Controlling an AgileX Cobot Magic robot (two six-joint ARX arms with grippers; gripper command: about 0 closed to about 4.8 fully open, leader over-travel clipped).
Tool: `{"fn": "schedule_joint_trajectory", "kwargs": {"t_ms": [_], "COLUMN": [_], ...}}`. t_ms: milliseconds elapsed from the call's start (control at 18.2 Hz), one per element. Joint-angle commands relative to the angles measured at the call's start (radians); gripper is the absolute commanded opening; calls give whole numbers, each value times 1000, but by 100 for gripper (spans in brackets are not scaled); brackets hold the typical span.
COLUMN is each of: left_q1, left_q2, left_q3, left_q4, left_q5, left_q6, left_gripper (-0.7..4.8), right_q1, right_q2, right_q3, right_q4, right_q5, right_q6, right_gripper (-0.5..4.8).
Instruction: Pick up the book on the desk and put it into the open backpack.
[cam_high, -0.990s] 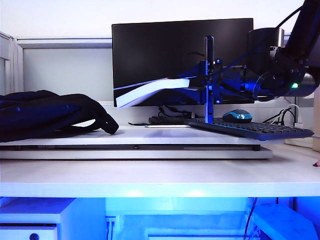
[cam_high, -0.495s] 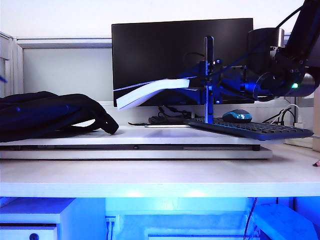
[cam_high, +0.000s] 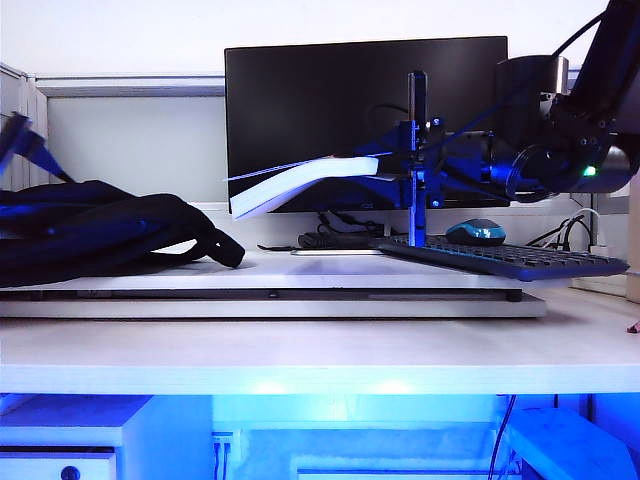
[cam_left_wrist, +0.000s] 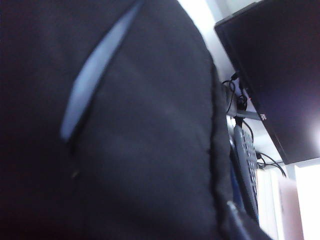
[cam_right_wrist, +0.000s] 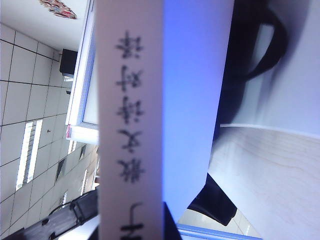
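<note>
Right gripper (cam_high: 412, 165) right of centre, clamped on the book (cam_high: 300, 185) held aloft, left gripper (cam_high: 20, 140) far left above the backpack (cam_high: 100, 230), jaws spread

Office workstation, judging by wide black flat monitor (cam_high: 365, 120), black slim keyboard (cam_high: 500, 260), blue-and-black mouse (cam_high: 475, 232) and grey partition panel (cam_high: 135, 145) behind broad white surface (cam_high: 300, 355).

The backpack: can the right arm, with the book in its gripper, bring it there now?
Probably yes. The right gripper holds the book in the air, and nothing stands between it and the backpack.
</note>
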Motion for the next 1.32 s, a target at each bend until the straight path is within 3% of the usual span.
{"fn": "schedule_joint_trajectory", "kwargs": {"t_ms": [55,110,275,385,440,550,825,990,1320], "left_q1": [-16,-16,-15,-15,-14,-14,-14,-14,-15], "left_q2": [14,14,13,13,11,11,11,11,2], "left_q3": [26,26,26,26,26,26,27,35,35], "left_q4": [36,68,233,390,500,612,910,954,954], "left_q5": [-34,-23,47,81,96,114,136,184,232], "left_q6": [10,8,-72,-185,-286,-381,-614,-676,-711], "left_gripper": [111,-1,-6,-6,-6,-6,-6,-6,-6], "right_q1": [2,2,2,10,22,50,122,134,172], "right_q2": [-19,-19,-19,-19,-19,-19,-17,14,80], "right_q3": [11,11,31,85,151,231,374,472,522], "right_q4": [72,72,95,93,84,30,-271,-470,-518], "right_q5": [-6,-7,-20,-29,-34,-33,51,92,148], "right_q6": [-8,-7,27,39,57,53,-142,-252,-244], "right_gripper": [-6,-6,-6,-6,-6,-6,-6,-6,-6]}}
